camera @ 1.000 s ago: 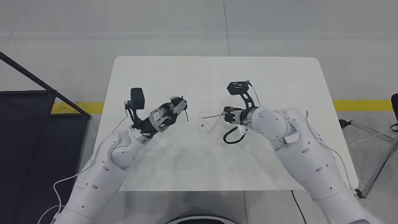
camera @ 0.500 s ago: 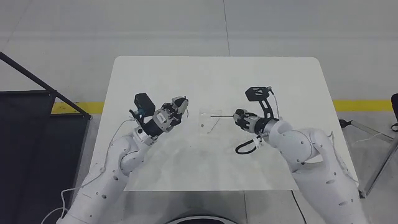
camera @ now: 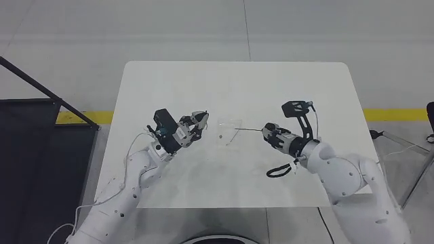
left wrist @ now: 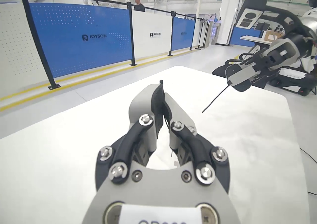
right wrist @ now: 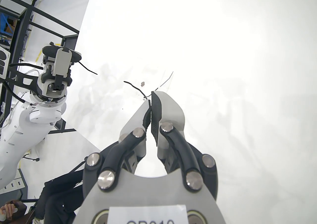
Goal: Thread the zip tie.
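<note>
Light, springy and slick, the zip tie (left wrist: 215,99) juts over the tabletop (camera: 285,88) from our right gripper (right wrist: 150,101), whose jaws are closed on it, toward the left gripper (left wrist: 162,96), whose jaws clamp another thin black strip (right wrist: 89,70); we judge a hold nearer the tip steadier.

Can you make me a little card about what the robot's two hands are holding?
left fingers: shut on a thin black strip
right fingers: shut on a black zip tie, its free end poking toward the other arm
threaded: not yet, the two pieces are apart
table: white, under both arms
</note>
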Motion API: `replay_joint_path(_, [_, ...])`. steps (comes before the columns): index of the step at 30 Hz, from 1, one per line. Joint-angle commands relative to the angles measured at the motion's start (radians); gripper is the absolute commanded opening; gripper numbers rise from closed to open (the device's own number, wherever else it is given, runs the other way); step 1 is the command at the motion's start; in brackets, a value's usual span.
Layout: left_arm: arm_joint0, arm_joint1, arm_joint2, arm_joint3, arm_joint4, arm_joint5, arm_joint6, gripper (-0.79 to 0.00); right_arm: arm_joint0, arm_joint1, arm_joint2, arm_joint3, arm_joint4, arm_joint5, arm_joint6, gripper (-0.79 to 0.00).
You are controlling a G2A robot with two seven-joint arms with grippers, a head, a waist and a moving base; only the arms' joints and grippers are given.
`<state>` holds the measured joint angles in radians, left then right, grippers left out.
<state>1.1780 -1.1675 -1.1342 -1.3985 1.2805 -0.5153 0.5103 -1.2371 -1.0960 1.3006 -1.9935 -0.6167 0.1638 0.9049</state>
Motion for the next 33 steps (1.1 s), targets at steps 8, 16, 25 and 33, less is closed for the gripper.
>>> replay_joint_path(8, [0.006, -0.001, -0.007, -0.006, -0.011, 0.021, -0.008, -0.785, -0.005, 0.000, -0.014, -0.003, 0.006, -0.043, -0.005, -0.785])
replay_joint_path(16, [0.021, -0.003, -0.008, -0.007, 0.059, 0.073, 0.073, -0.785, 0.053, -0.015, -0.040, 0.035, 0.124, 0.040, -0.028, -0.785])
replay_joint_path(25, [-0.009, -0.009, 0.011, 0.056, 0.123, 0.073, 0.120, -0.785, 0.117, -0.025, -0.049, 0.096, 0.249, 0.070, -0.023, -0.785])
replay_joint_path(33, [-0.017, -0.011, 0.012, 0.071, 0.121, 0.079, 0.122, -0.785, 0.119, -0.024, -0.035, 0.102, 0.298, 0.034, -0.016, -0.785])
